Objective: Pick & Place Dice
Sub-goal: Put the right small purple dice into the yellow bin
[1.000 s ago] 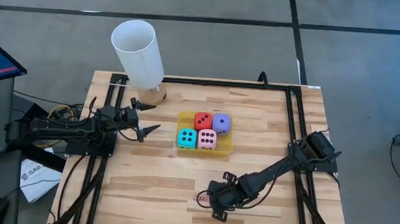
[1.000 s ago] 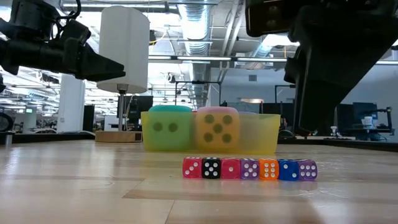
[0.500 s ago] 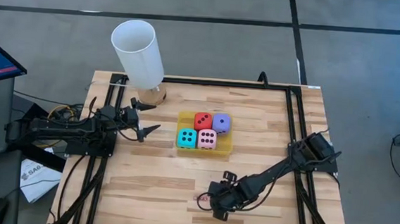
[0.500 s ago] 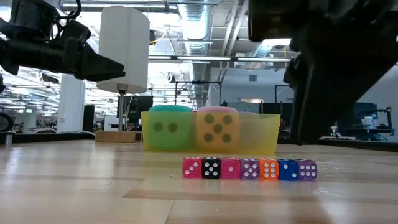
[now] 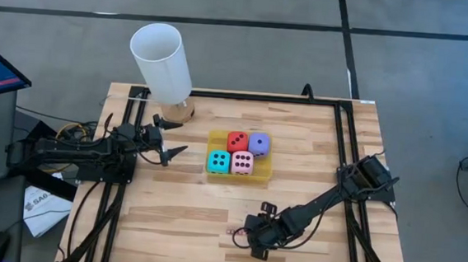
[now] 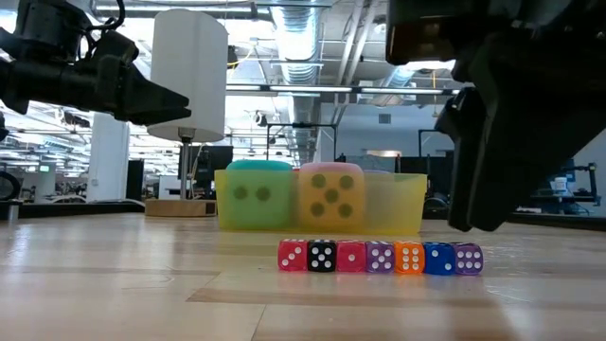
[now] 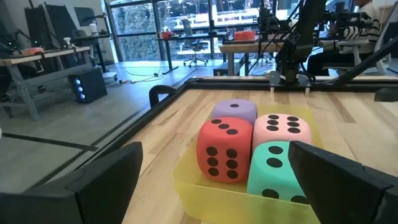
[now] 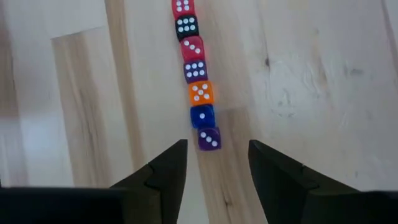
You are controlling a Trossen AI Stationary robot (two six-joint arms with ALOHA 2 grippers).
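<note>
My right jaws [image 8: 212,163] hang partly open right over the row of tiny dice [image 8: 194,70], and could knock it crooked if I drop.

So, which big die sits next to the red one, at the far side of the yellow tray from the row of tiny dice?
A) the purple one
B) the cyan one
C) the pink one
A: in the high view the purple die lies beside the red die in the yellow tray, in its row away from the tiny dice.
</note>
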